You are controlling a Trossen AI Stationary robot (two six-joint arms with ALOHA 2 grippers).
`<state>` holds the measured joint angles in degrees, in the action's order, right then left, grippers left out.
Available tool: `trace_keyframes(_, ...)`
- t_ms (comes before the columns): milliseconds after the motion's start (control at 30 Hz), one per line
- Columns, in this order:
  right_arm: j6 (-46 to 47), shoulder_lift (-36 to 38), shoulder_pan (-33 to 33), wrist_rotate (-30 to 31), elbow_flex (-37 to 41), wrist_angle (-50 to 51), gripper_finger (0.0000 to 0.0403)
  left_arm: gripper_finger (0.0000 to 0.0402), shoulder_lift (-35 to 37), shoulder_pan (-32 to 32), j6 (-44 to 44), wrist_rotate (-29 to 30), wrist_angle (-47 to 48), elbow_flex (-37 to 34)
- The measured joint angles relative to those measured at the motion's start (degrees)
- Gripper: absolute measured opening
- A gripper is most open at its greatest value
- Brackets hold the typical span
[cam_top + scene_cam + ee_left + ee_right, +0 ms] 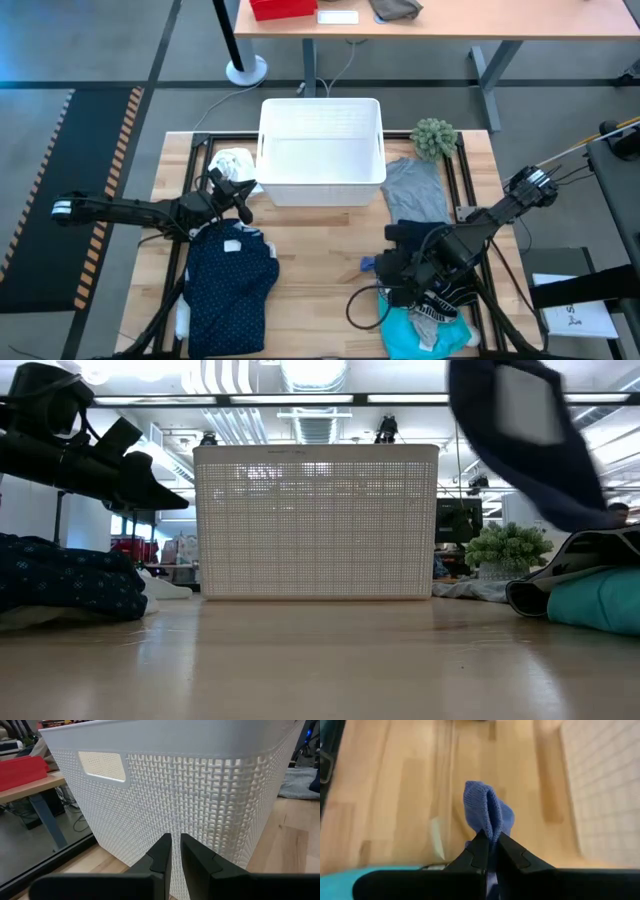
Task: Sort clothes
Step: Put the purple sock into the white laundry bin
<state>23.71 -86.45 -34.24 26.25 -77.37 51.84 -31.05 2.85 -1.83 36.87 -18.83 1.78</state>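
Now the right gripper (491, 840) is pinching a small blue knit piece (487, 812) between its jaws, holding it clear of the wooden surface (320, 260) — in the high view the piece (371, 264) is showing at about four o'clock from the surface's middle, just off the tip of the arm. A lift-and-carry step is under way, by my reading, with the piece picked out of the pile at five o'clock, where the turquoise piece (425, 330) and a dark striped piece (440, 300) are lying together.

The left gripper (172, 855) is waiting at nine o'clock, jaws nearly pressed together on nothing, pointing at the wall of the white basket (320, 150), which is sitting at twelve o'clock. The navy dotted shirt (230, 285) is lying at seven o'clock, a small white cloth (232, 162) at ten, the grey tee (415, 190) at two beside a fuzzy green ball (434, 137).

Next move, I'd say — swinging the blue piece toward the basket and raising it enough to clear the rim before the jaws are letting go; the trailing end is looking likely to snag on the wall if carried low.
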Motion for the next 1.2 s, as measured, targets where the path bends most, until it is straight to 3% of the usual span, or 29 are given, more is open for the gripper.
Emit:
trace_keyframes(300,-8.8,0.1,4.0,7.4,-1.5,-7.0,0.0,0.0027,0.0,0.0,0.0,0.0,0.0,0.0)
trace_keyframes(767,-23.6,0.1,14.2,7.4,-10.3,-17.8,0.0,0.0027,0.0,0.0,0.0,0.0,0.0,0.0)
trace_keyframes(1200,-31.0,0.1,27.6,7.1,-19.3,-23.4,0.0,0.0027,0.0,0.0,0.0,0.0,0.0,0.0)
